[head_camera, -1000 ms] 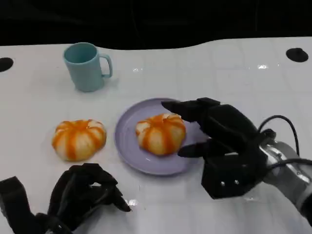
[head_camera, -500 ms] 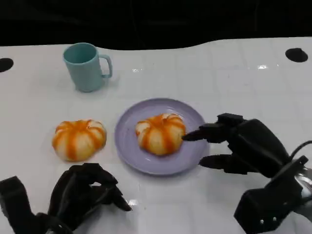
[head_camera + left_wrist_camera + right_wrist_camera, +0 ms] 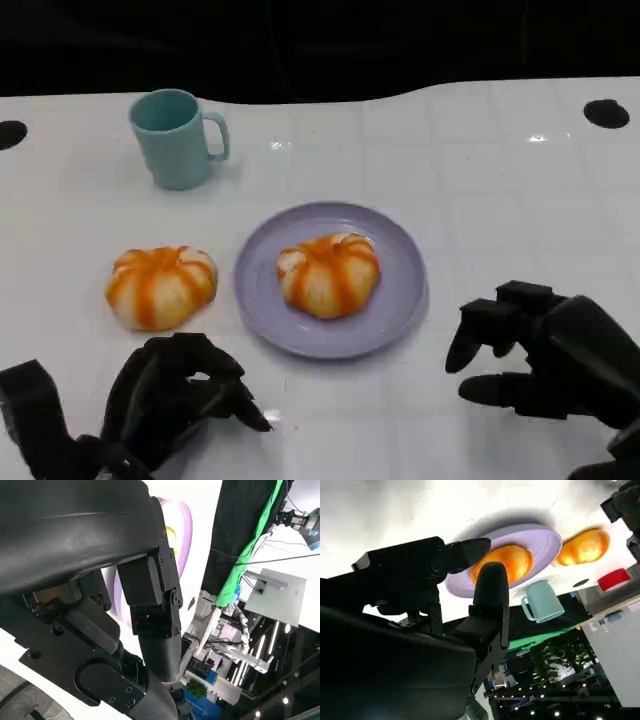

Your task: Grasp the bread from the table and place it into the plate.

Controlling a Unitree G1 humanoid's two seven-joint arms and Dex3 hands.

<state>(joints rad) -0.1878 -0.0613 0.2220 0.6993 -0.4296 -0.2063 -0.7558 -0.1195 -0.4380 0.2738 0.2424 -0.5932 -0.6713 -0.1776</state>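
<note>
One bread (image 3: 329, 273) sat on the plate (image 3: 400, 300) at frame centre, so placement looked done. Second bread (image 3: 160, 286) was on the table at left. Right hand (image 3: 545, 350) lower right: empty, fingers nearly closed. Left hand (image 3: 175, 395) lower left: curled, empty.

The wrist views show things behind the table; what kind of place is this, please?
Probably a robotics lab or demo hall, not a home: a green backdrop, hanging cables and rows of ceiling lights stand behind the plain white table.
</note>
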